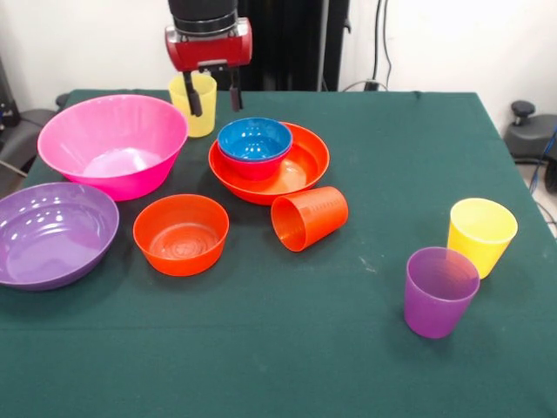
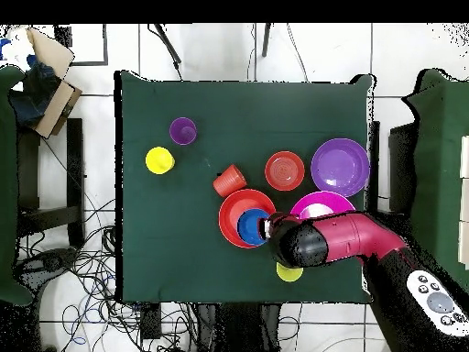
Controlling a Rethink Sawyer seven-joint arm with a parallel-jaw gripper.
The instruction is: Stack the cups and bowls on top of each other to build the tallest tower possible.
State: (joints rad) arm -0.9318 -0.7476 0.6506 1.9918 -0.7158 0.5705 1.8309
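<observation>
My gripper (image 1: 214,94) hangs open and empty above the far side of the table, just behind the blue bowl (image 1: 254,139). The blue bowl sits nested in a red bowl (image 1: 254,168), inside the wide orange bowl (image 1: 312,161). A yellow cup (image 1: 202,117) stands upright behind one of my fingers. The big pink bowl (image 1: 113,144), the shallow purple bowl (image 1: 52,231) and a small orange bowl (image 1: 181,233) stand apart at the left. An orange cup (image 1: 309,218) lies on its side. A second yellow cup (image 1: 481,235) and a purple cup (image 1: 440,290) stand at the right.
The dark green table cloth (image 1: 287,348) covers the table. In the overhead view my arm (image 2: 334,240) covers part of the pink bowl (image 2: 316,203) and the gripper itself. Cables and a cardboard box (image 2: 46,78) lie on the floor beside the table.
</observation>
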